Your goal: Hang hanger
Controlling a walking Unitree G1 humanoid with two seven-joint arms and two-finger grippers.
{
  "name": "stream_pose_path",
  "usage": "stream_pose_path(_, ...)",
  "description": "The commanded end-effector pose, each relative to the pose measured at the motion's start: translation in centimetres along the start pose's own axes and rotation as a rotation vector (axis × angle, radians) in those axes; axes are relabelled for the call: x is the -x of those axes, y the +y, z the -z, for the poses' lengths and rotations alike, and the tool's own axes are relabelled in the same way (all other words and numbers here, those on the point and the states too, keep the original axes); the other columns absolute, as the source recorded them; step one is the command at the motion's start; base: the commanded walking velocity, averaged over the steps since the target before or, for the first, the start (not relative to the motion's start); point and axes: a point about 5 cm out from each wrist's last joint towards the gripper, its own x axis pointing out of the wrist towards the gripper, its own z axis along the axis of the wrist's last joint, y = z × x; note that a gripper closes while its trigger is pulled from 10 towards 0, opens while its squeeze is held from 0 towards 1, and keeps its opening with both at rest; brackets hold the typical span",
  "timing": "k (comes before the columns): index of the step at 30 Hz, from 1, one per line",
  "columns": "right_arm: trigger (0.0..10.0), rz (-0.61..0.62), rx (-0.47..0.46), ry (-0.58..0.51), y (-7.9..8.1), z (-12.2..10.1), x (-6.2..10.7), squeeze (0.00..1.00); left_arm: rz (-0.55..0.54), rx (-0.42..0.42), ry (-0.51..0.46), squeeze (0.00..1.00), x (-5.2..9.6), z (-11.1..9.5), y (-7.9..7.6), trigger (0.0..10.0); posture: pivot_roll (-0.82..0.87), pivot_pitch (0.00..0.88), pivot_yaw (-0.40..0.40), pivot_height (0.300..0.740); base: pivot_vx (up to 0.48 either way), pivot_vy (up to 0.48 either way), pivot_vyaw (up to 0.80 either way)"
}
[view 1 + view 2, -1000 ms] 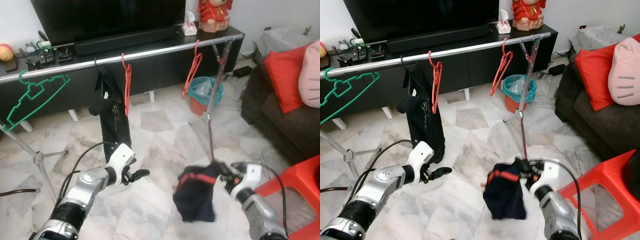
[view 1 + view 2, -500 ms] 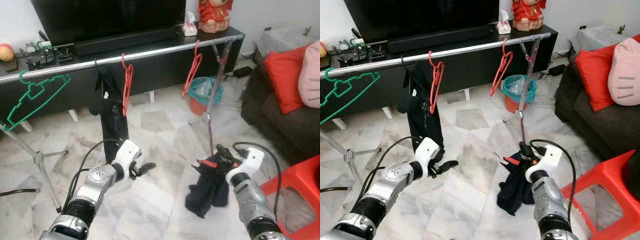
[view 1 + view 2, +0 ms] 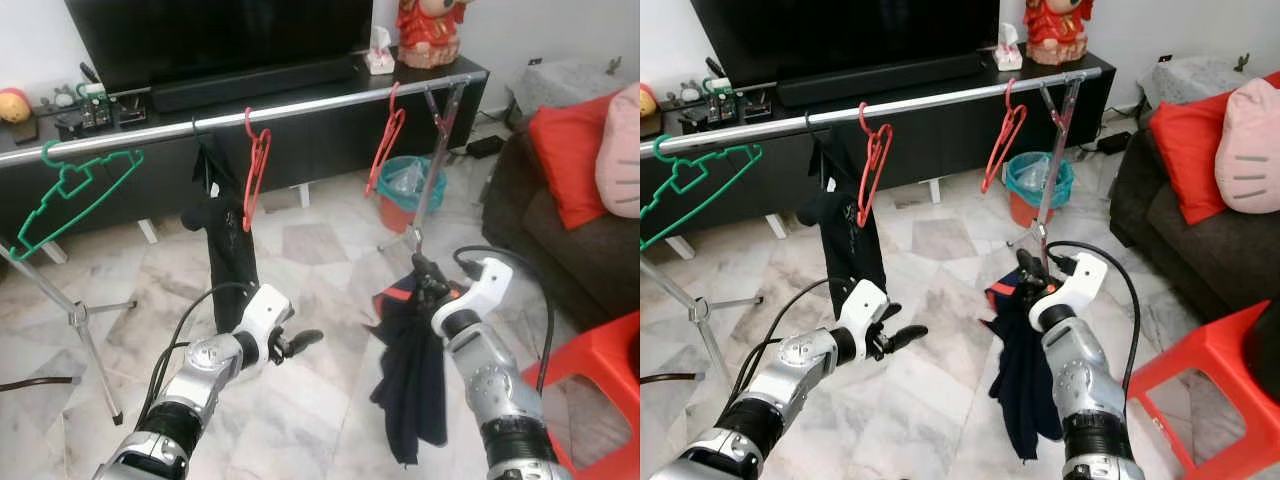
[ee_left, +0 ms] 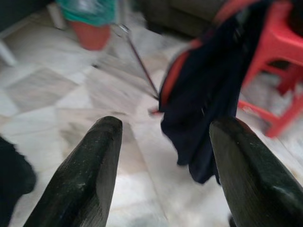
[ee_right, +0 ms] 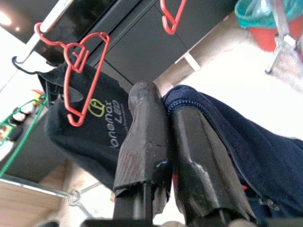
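The dark garment on its red hanger point(image 3: 412, 372) dangles below the rail point(image 3: 300, 104), pinched tight in the right gripper point(image 3: 421, 276), now lifted from floor level, beside the rack's leg point(image 3: 428, 196) and teal bin point(image 3: 404, 180), while the left gripper point(image 3: 300, 341) hovers spread apart.

A silver clothes rail point(image 3: 300, 105) stretched across the room on thin metal legs that stood on the marble floor point(image 3: 310, 250). Hanging from it were a green hanger point(image 3: 70, 195), a black garment point(image 3: 228, 250) and two red hangers point(image 3: 255, 165) point(image 3: 385, 145). A teal bin point(image 3: 405, 190) and a red stool point(image 3: 600, 385) stood on the floor.
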Motion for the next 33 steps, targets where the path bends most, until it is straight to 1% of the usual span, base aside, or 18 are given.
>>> stream_pose_path(1,0.0,-0.044,-0.029,-0.027,1.8,-0.9,0.2,0.00,-0.039,0.013,-0.036,0.00,0.0,-0.6,0.5,10.0,-0.02,0.001,0.041,0.740,0.000,0.000,0.00)
stream_pose_path(2,0.0,-0.053,-0.045,-0.030,2.3,-1.0,0.3,0.00,-0.038,0.015,-0.047,0.00,-0.1,-0.8,0.5,10.0,-0.02,0.000,0.040,0.740,0.000,0.000,0.00)
stream_pose_path(3,0.0,-0.053,-0.045,-0.030,2.3,-1.0,0.3,0.00,-0.038,0.015,-0.047,0.00,-0.1,-0.8,0.5,10.0,-0.02,0.000,0.040,0.740,0.000,0.000,0.00)
stream_pose_path(4,0.0,-0.058,-0.068,-0.024,3.3,-1.1,0.7,0.00,-0.035,0.026,-0.069,0.00,-0.2,-1.1,0.4,10.0,-0.02,0.000,0.041,0.740,0.000,0.000,0.00)
stream_pose_path(6,0.0,-0.062,-0.069,-0.019,3.6,-1.0,0.8,0.00,-0.026,0.030,-0.076,0.00,-0.3,-1.2,0.3,10.0,-0.03,0.000,0.039,0.740,0.000,0.000,0.00)
stream_pose_path(7,0.0,-0.068,-0.060,-0.011,4.2,-0.9,0.9,0.00,-0.001,0.033,-0.088,0.00,-0.4,-1.5,0.0,10.0,-0.03,0.000,0.039,0.740,0.000,0.000,0.00)
stream_pose_path(8,0.0,-0.055,-0.079,-0.012,4.6,-1.1,1.0,0.00,0.027,0.035,-0.095,0.00,-0.5,-1.6,-0.3,10.0,-0.03,0.000,0.039,0.740,0.000,0.000,0.00)
stream_pose_path(9,0.0,-0.055,-0.079,-0.012,4.6,-1.1,1.0,0.00,0.027,0.035,-0.095,0.00,-0.5,-1.6,-0.3,10.0,-0.03,0.000,0.039,0.740,0.000,0.000,0.00)
stream_pose_path(13,0.0,-0.054,-0.096,-0.022,6.2,-1.8,1.1,0.00,0.113,0.033,-0.095,0.00,-0.5,-1.8,-1.0,10.0,-0.02,0.000,0.036,0.740,0.000,0.000,0.00)
stream_pose_path(14,0.0,-0.065,-0.097,-0.029,6.8,-2.1,1.0,0.00,0.147,0.044,-0.098,0.00,-0.4,-2.0,-1.2,10.0,-0.02,0.003,0.035,0.740,0.000,0.000,0.00)
stream_pose_path(15,0.0,-0.065,-0.097,-0.029,6.8,-2.1,1.0,0.00,0.147,0.044,-0.098,0.00,-0.4,-2.0,-1.2,10.0,-0.02,0.003,0.035,0.740,0.000,0.000,0.00)
stream_pose_path(17,0.0,-0.061,-0.100,-0.032,7.4,-2.5,1.1,0.00,0.186,0.092,-0.120,0.00,-0.3,-2.5,-1.4,10.0,-0.02,0.007,0.033,0.740,0.000,0.000,0.00)
stream_pose_path(18,0.0,-0.061,-0.095,-0.029,7.7,-2.5,1.2,0.00,0.210,0.105,-0.136,0.32,-0.3,-2.8,-1.6,10.0,-0.02,0.011,0.031,0.740,0.000,0.000,0.00)
stream_pose_path(19,0.0,-0.062,-0.087,-0.020,8.1,-2.4,1.3,0.00,0.240,0.113,-0.154,0.95,-0.2,-3.2,-1.9,10.0,-0.02,0.013,0.031,0.740,0.000,0.000,0.00)
stream_pose_path(20,0.0,-0.063,-0.084,-0.016,8.2,-2.4,1.3,0.00,0.247,0.114,-0.158,0.95,-0.2,-3.3,-1.9,10.0,-0.02,0.013,0.031,0.740,0.000,0.000,0.00)
stream_pose_path(21,0.0,-0.065,-0.089,-0.014,8.4,-2.3,1.4,0.00,0.248,0.113,-0.160,1.00,-0.2,-3.4,-2.0,10.0,-0.02,0.015,0.031,0.740,0.000,0.000,0.00)
stream_pose_path(28,0.0,-0.068,-0.095,0.002,9.9,-2.1,1.4,0.00,0.282,0.128,-0.175,1.00,-0.2,-4.3,-2.4,10.0,-0.02,0.030,0.036,0.740,0.000,0.000,0.00)
stream_pose_path(33,0.0,-0.074,-0.096,0.012,10.8,-1.8,1.5,0.00,0.324,0.171,-0.209,1.00,-0.3,-5.2,-3.1,10.0,-0.02,0.035,0.041,0.740,0.000,0.000,0.00)
